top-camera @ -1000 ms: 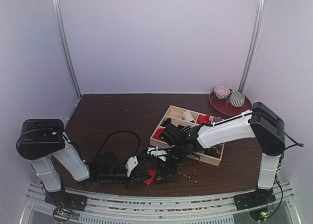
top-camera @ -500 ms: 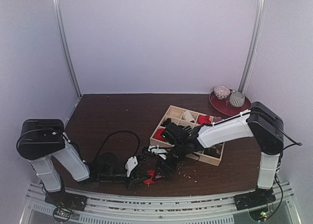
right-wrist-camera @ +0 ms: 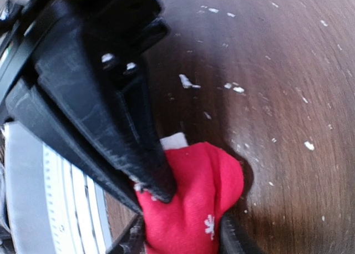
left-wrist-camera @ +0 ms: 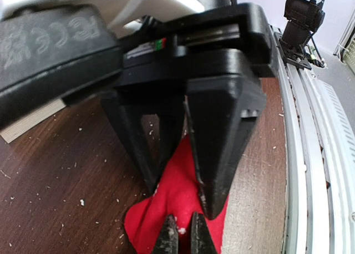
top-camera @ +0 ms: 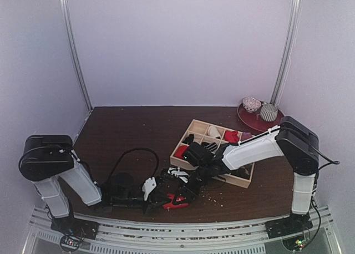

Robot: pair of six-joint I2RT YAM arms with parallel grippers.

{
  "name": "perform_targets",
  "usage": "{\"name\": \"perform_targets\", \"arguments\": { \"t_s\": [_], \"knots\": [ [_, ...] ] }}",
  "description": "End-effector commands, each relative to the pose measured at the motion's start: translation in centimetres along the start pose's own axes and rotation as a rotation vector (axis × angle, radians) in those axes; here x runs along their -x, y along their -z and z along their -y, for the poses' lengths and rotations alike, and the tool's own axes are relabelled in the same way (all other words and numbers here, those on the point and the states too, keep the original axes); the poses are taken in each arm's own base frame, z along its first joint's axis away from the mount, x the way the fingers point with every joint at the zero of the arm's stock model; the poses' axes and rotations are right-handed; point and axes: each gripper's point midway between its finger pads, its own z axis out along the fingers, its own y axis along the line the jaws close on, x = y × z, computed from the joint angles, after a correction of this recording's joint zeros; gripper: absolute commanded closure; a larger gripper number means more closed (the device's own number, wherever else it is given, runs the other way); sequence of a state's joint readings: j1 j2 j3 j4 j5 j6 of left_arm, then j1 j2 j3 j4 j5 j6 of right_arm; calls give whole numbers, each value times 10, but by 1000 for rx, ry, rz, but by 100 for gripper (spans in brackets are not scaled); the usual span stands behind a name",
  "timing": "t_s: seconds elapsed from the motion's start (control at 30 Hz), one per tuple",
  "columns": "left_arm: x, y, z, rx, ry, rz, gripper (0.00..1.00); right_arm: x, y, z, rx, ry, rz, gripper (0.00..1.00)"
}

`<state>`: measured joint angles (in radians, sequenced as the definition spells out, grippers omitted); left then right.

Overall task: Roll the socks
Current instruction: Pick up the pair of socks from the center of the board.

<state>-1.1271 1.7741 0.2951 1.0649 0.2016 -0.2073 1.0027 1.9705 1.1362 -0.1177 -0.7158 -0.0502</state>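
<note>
Red sock (top-camera: 178,201): it is located at the near edge of the counter (top-camera: 127,132), between the tips of the two arms and just in front of the wooden tray (top-camera: 239,182). Change noted: the right jaws, spread wide a second ago, are now drawn in and clamped across the bulk of the sock, and the right arm (top-camera: 249,148) is brought slightly lower and nearer. The left jaws are unchanged, held together and apparently pinched on a fold at the sock's edge. Significance, as judged: the sock is now gripped from both sides, so rolling can be begun, though no roll is yet formed. Overhead view: only a small red patch under black fingers is shown, and neither grip can be read. Left wrist view: the right jaws are seen straddling a raised ridge of fabric. Right wrist view: a white strip (right-wrist-camera: 175,140) at the sock's far edge is shown, which is not seen in the other views. The second sock is not identified in any view.
</note>
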Motion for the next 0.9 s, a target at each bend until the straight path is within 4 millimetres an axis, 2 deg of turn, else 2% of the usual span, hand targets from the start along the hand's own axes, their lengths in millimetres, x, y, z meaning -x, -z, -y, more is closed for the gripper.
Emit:
{"name": "perform_targets", "arguments": {
  "t_s": [0.0, 0.03, 0.1, 0.27, 0.37, 0.47, 0.63, 0.77, 0.87],
  "knots": [
    [-75, 12, 0, 7, 41, -273, 100, -25, -12, 5, 3, -71, -71, 72],
    [-74, 12, -1, 12, 40, -271, 100, -27, -13, 4, 3, -75, -75, 79],
    [-71, 11, -3, 27, 36, -263, 97, -28, -11, 7, -17, -85, -73, 100],
    [-52, 14, -15, 101, 24, -218, 64, -17, 1, 10, -64, -110, -27, 100],
    [-32, 22, -21, 151, 15, -188, 57, -5, 14, 11, -80, -120, 18, 100],
    [-4, 37, -34, 252, 7, -149, 48, 9, 29, 10, -94, -118, 63, 100],
    [36, 77, -57, 433, 32, -69, 34, 43, 72, 13, -163, -117, 186, 100],
    [60, 103, -60, 472, 57, 20, 26, 72, 114, 19, -246, -116, 296, 100],
    [72, 115, -62, 493, 69, 57, 20, 88, 151, 36, -355, -134, 375, 100]
  ]
}}
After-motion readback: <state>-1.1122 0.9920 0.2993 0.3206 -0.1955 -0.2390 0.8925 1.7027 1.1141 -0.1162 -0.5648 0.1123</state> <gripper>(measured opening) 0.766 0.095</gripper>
